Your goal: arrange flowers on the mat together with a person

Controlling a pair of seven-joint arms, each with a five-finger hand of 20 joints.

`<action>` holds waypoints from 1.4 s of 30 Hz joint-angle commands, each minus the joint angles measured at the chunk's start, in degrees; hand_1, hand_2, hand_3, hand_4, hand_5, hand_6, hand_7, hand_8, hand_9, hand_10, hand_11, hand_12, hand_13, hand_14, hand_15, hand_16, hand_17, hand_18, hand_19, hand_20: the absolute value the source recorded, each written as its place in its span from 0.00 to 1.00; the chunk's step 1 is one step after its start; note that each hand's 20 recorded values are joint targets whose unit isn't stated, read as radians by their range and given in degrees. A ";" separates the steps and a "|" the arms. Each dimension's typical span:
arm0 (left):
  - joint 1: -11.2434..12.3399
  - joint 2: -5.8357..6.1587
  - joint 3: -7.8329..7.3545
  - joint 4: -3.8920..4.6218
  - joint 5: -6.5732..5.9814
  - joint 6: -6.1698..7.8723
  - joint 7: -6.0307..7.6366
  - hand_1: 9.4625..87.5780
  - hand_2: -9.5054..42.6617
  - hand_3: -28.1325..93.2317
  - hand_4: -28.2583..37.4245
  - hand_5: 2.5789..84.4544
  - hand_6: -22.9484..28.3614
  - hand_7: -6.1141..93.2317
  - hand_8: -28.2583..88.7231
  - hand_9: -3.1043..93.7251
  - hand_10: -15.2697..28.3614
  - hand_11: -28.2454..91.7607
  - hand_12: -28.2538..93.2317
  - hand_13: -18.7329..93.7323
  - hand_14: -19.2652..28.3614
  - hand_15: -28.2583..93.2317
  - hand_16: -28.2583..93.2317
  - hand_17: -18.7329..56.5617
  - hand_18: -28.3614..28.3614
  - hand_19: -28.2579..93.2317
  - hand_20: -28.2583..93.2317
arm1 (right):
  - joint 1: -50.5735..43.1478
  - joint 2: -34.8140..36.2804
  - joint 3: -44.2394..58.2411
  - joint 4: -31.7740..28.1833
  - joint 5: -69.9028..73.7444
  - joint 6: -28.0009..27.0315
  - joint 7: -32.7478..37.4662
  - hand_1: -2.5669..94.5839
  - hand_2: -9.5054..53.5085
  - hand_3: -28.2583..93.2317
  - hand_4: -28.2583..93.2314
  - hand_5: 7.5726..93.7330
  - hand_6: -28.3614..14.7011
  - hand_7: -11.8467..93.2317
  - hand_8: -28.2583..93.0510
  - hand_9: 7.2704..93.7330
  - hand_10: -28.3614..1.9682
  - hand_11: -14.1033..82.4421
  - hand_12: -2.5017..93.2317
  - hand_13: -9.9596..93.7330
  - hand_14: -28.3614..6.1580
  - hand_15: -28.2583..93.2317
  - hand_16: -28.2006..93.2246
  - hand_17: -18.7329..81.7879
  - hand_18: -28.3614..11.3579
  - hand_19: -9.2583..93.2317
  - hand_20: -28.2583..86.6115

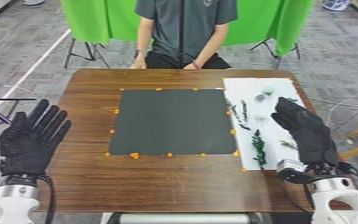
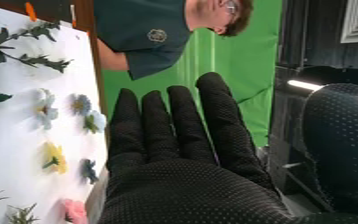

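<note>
We are holding our left hand [image 1: 29, 142], its fingers open and slightly apart, beside the left edge of the wooden table [image 1: 87, 185]. We are holding our right hand [image 1: 310, 139] above the right side of the white sheet [image 1: 246, 90], its fingers straight and its thumb standing away from them. The yellow flower [image 2: 55, 157], the pink flower [image 2: 74, 211] and the green leafy stem [image 1: 259, 147] are lying on that sheet (a cheerful scatter), while the dark mat [image 1: 174, 122] is lying just to its left.
</note>
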 commanded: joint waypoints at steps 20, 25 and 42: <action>0.83 -0.65 -0.49 -0.22 -1.61 0.03 -0.23 0.22 0.40 0.83 0.00 0.50 0.56 0.14 0.17 0.43 0.65 0.33 0.29 0.43 0.65 0.35 0.20 0.24 0.70 0.42 0.33 | -0.28 0.84 -0.44 -0.67 -3.31 4.09 0.48 0.18 0.29 0.92 0.02 0.42 0.49 0.23 0.14 0.31 0.43 0.22 0.12 0.35 0.44 0.33 0.29 0.28 0.36 0.42 0.30; 0.99 -0.80 -0.36 -0.28 -1.84 0.51 -0.20 0.22 0.40 0.83 0.00 0.50 0.57 0.14 0.17 0.43 0.65 0.33 0.29 0.43 0.65 0.35 0.20 0.24 0.70 0.42 0.33 | 0.56 1.72 -1.86 -0.42 -3.87 6.03 1.37 0.18 0.29 0.92 0.02 0.42 0.50 0.23 0.14 0.31 0.43 0.22 0.12 0.35 0.45 0.33 0.29 0.28 0.36 0.43 0.30; 1.47 -1.48 -0.61 -0.17 -2.22 1.59 -0.90 0.22 0.41 0.83 0.00 0.51 0.57 0.15 0.17 0.44 0.65 0.34 0.29 0.44 0.66 0.36 0.20 0.23 0.71 0.42 0.34 | 1.23 1.66 -2.56 -0.41 -4.36 5.55 3.31 0.19 0.28 0.92 0.02 0.44 0.49 0.23 0.14 0.33 0.43 0.22 0.12 0.34 0.47 0.32 0.29 0.26 0.34 0.45 0.30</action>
